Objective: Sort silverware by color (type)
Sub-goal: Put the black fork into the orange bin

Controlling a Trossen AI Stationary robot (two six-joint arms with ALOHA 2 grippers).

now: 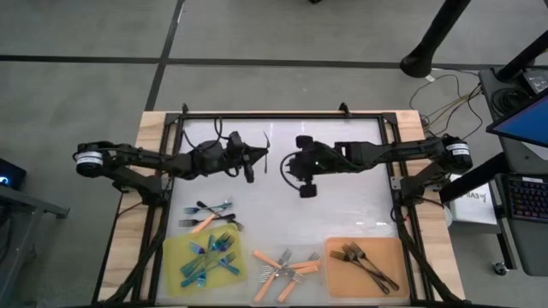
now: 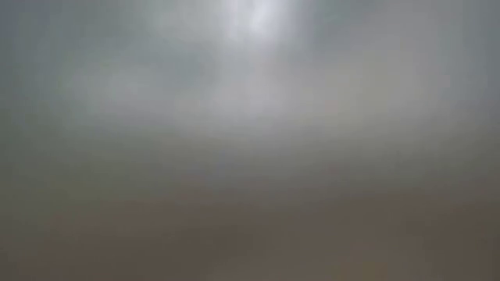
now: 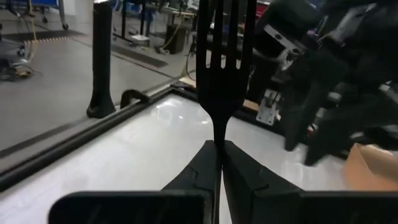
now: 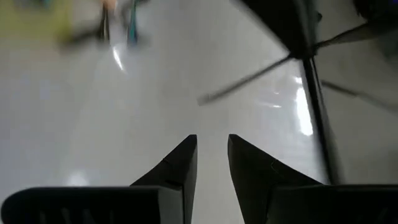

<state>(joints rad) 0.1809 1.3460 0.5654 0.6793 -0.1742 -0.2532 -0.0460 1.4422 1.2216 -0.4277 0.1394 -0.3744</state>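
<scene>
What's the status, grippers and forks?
Left gripper shut on dark grey-black fork, raised mid-table. Right gripper open, empty, opposite. Small mixed pile unsorted. Nothing blocking.

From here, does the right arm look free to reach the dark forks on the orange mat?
Probably yes. The right gripper is open and empty above mid-table, and nothing stands between it and the dark forks on the orange mat.

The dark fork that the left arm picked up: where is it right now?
The dark fork is pinched by its handle in the left gripper, above the table's middle in the high view, facing the right gripper.
</scene>
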